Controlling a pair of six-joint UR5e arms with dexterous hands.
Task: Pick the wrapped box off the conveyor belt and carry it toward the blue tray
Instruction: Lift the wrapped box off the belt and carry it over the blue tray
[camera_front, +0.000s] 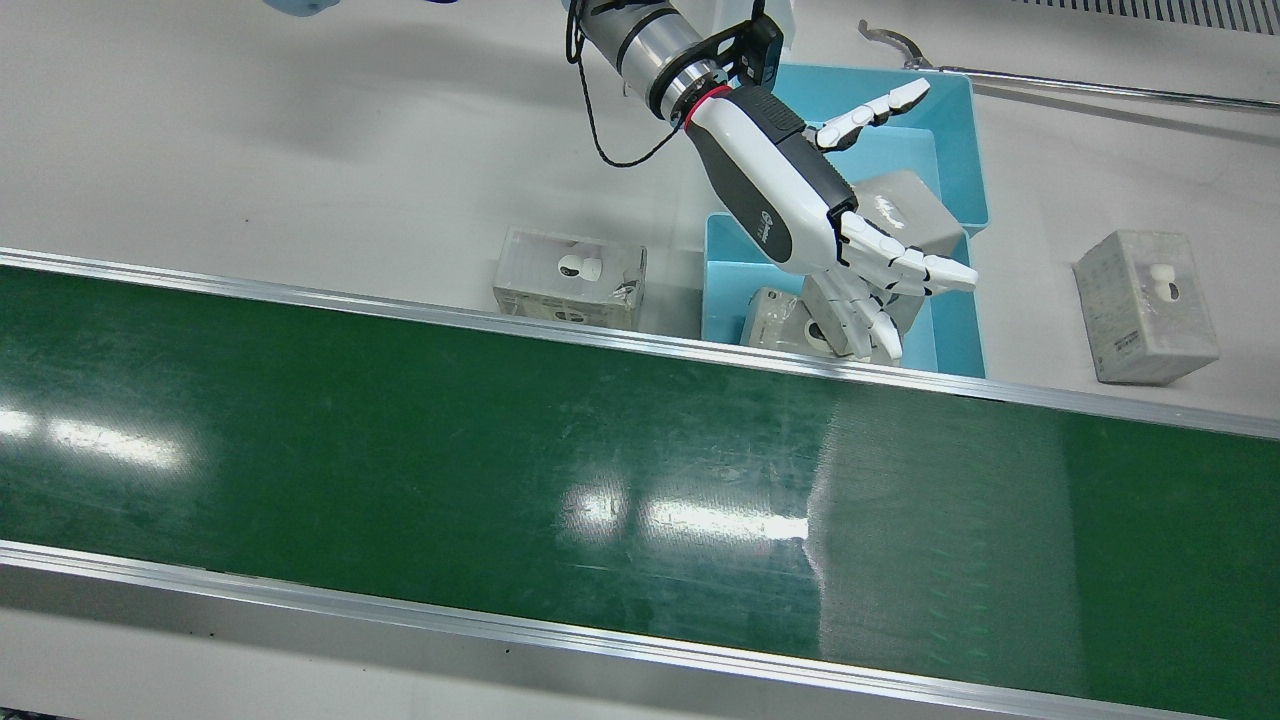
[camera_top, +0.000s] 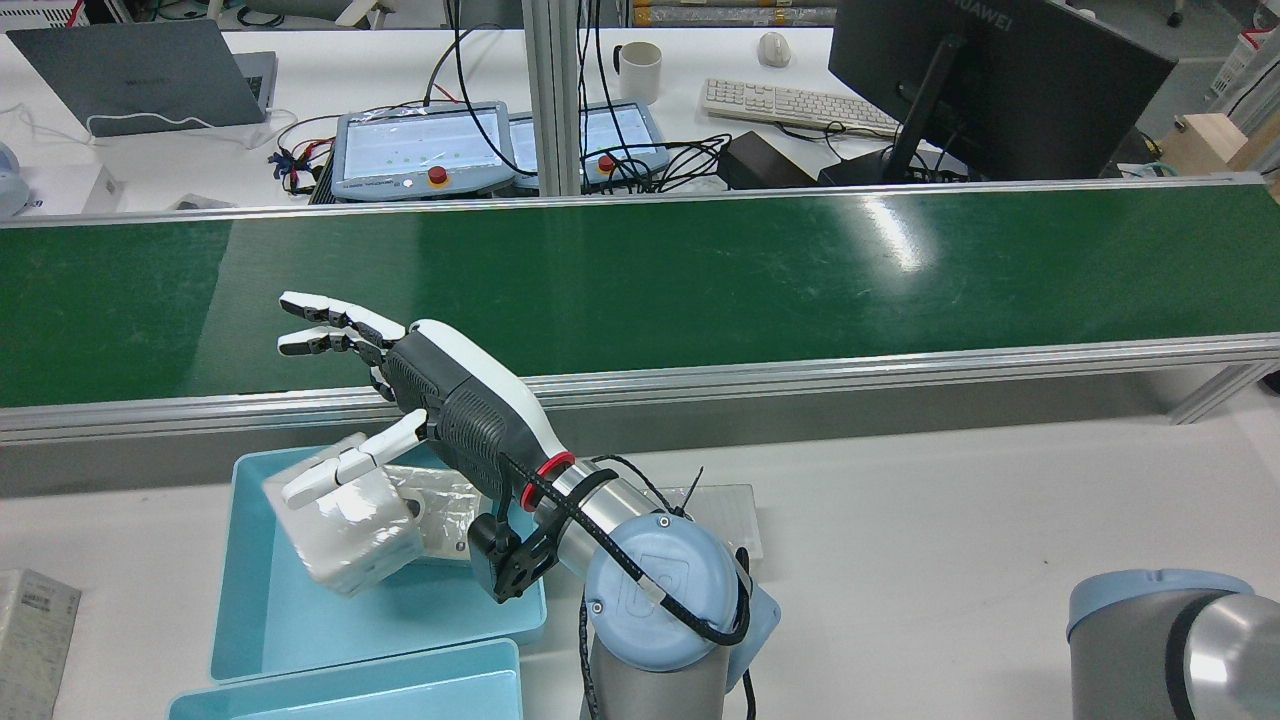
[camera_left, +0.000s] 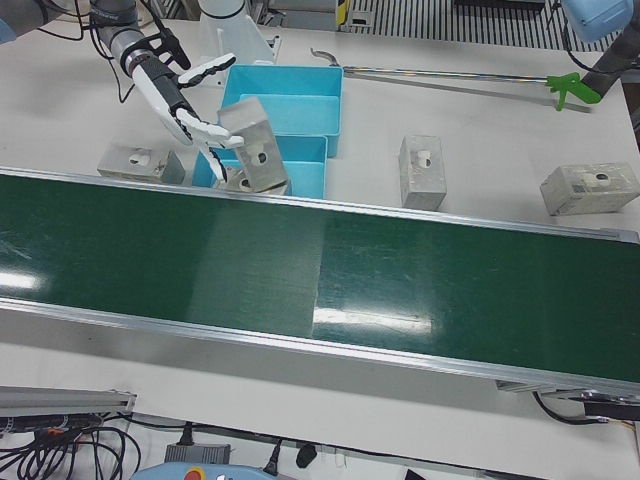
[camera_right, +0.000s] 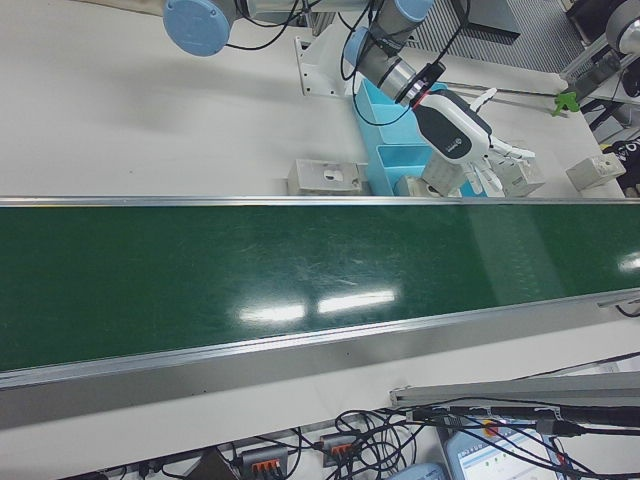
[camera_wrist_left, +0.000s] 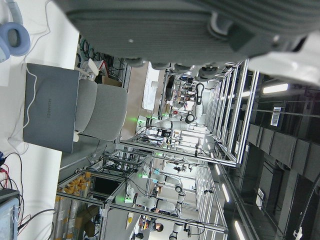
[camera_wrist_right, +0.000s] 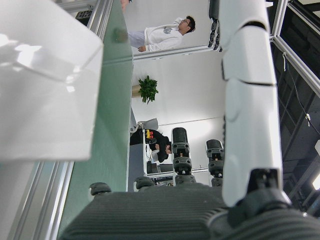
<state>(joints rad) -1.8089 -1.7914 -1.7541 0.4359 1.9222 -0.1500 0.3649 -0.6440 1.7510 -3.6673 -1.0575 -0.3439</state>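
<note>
Hovering over the near tray (camera_front: 725, 270), the right hand (camera_front: 800, 200) was spread wide, fingers straight and thumb out. As far as I could judge it gripped nothing, though the thumb lay on or just over the box (camera_front: 905, 215). The box was off the belt (camera_front: 500, 450) and already within the tray's walls, directly under the palm and tipped up on an edge rather than lying flat. Its long axis seemed to run roughly along the fingers, toward the belt. A re-grasp would mean closing straight down and around it.

The right arm was the nearer one. The left hand showed only in its own camera, too close to tell how open it was.

The near tray also held a second box (camera_front: 775, 320), lying beside the belt rail. The far tray (camera_front: 950, 130) touched it behind. Three more boxes (camera_front: 570, 280) sat on the desk, one on one side of the trays and two on the other.
</note>
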